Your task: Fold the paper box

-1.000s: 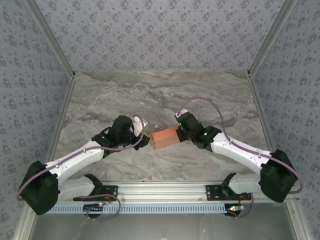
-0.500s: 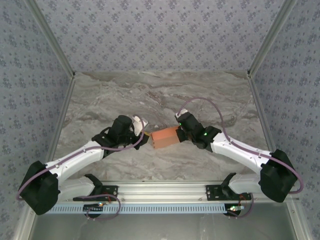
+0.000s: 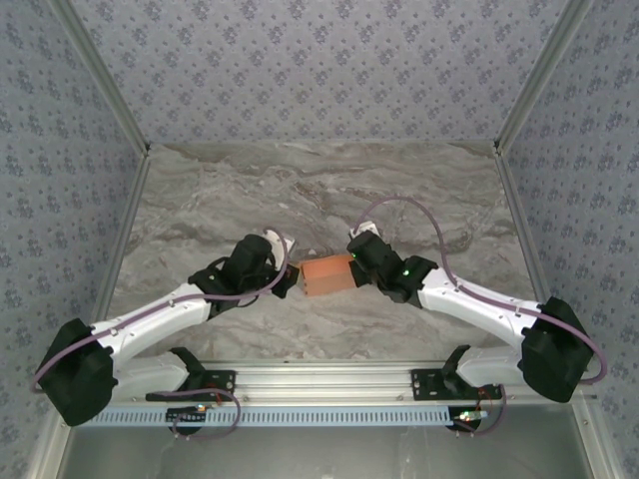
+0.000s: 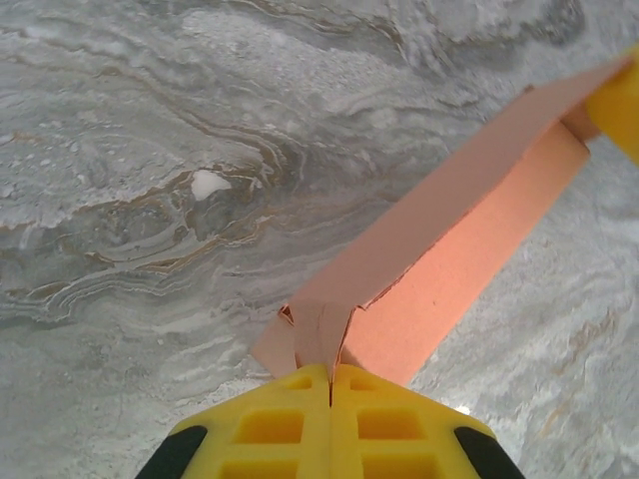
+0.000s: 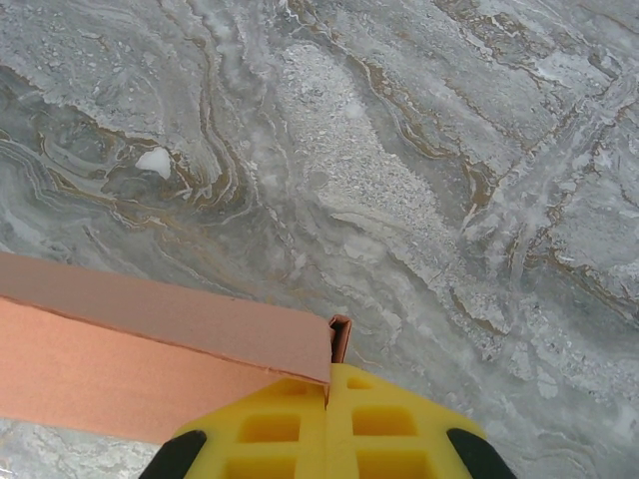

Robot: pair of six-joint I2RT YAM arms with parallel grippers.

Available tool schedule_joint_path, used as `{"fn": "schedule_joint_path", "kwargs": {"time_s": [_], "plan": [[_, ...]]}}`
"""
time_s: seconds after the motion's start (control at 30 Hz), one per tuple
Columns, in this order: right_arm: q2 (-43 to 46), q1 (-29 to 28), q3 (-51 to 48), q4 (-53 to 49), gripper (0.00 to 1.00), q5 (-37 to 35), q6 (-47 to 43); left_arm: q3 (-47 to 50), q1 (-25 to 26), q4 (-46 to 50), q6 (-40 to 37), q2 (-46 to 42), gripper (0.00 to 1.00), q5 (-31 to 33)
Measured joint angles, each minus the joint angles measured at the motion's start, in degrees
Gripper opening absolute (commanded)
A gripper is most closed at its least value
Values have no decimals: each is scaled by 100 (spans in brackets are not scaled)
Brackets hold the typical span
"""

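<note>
While overhead the box (image 3: 326, 274) looks merely flanked, wrist views catch left gripper (image 4: 330, 373) pinching its nine-o'clock end, right gripper (image 5: 329, 377) its three-o'clock end.

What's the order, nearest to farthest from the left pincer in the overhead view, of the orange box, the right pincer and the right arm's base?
1. The orange box: clamped in the left pincer, just to its right.
2. The right pincer: gripping the box's other end.
3. The right arm's base: far off at the table's near right corner.
</note>
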State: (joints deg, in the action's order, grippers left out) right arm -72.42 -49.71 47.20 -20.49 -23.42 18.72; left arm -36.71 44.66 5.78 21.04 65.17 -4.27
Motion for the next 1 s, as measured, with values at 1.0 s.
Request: {"fn": "schedule_joint_path", "kwargs": {"time_s": [1.0], "plan": [[0, -225, -24, 55, 3, -341, 293, 26, 275, -584, 2413, 140, 0, 870]]}}
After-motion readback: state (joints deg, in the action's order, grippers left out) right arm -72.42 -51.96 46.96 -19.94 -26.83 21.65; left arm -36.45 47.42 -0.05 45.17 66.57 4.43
